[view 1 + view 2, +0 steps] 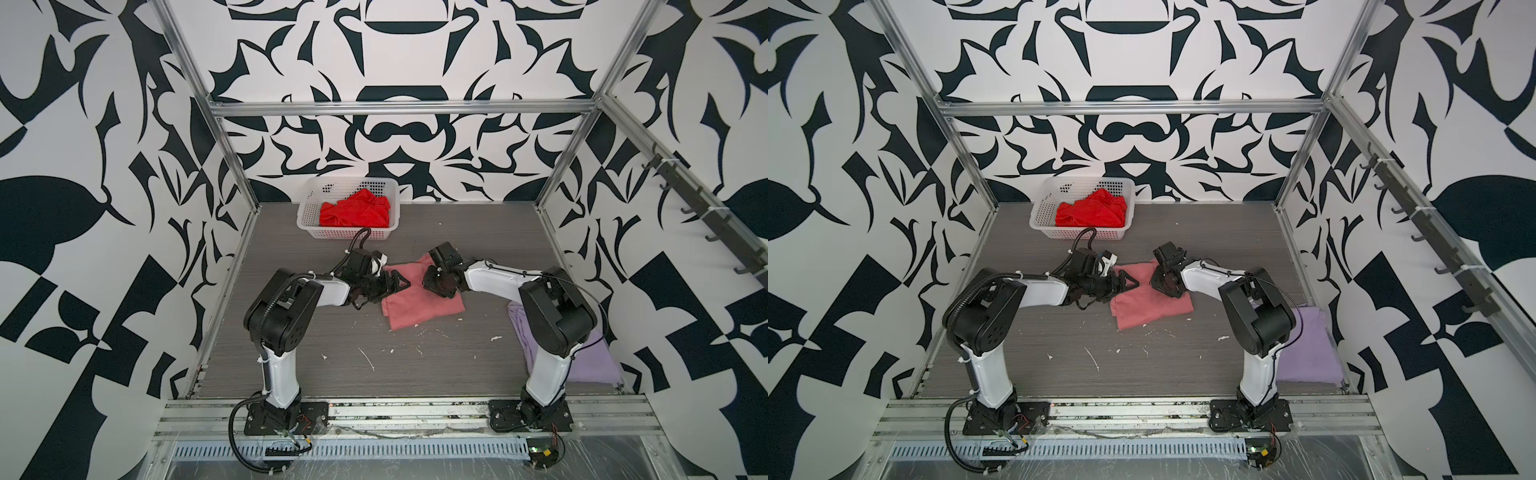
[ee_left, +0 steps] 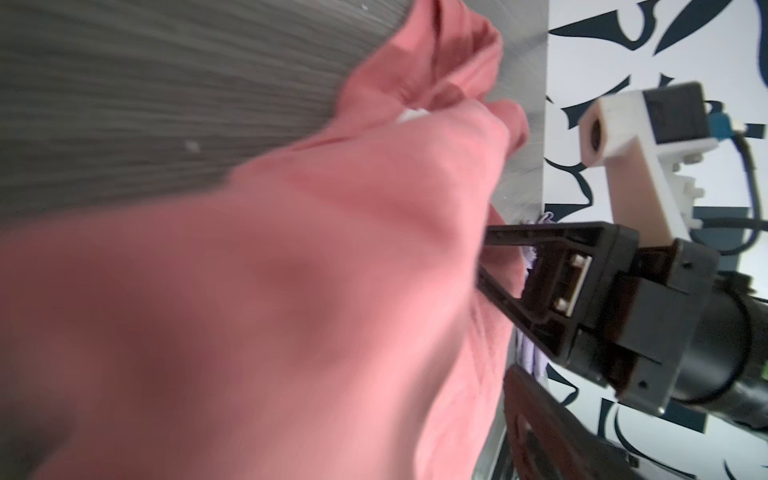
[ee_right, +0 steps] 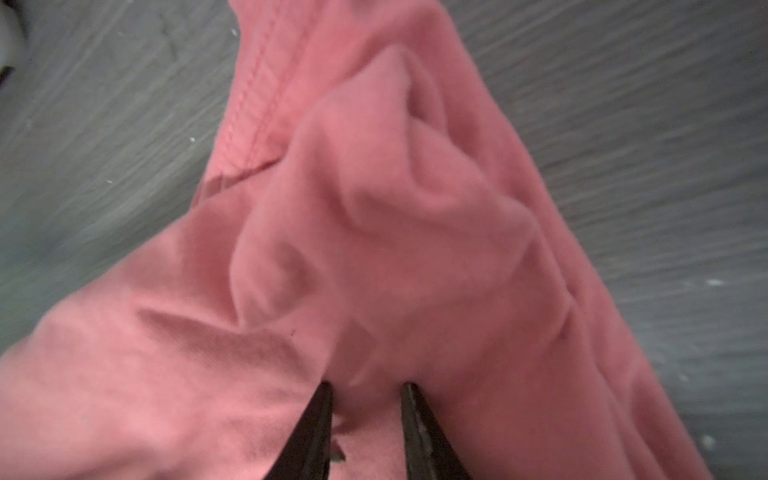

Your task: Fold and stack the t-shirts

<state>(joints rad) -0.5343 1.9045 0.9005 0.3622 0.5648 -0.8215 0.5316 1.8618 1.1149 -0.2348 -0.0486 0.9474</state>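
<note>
The right gripper (image 3: 366, 395) is part open over a raised fold of the salmon-pink t-shirt (image 1: 419, 305), with one of its fingers (image 3: 316, 424) on each side of the bunched cloth. The left gripper (image 1: 388, 286) is at the left edge of the same shirt with its jaws apart; whether cloth lies between them I cannot tell. In both top views this shirt lies in the middle of the frame on the grey table (image 1: 374, 374). The lavender t-shirt (image 1: 590, 361) lies at the lower right, partly behind the right arm (image 1: 552, 307). The red t-shirt (image 1: 355, 212) sits crumpled in the white basket (image 1: 306, 210), at the upper middle.
</note>
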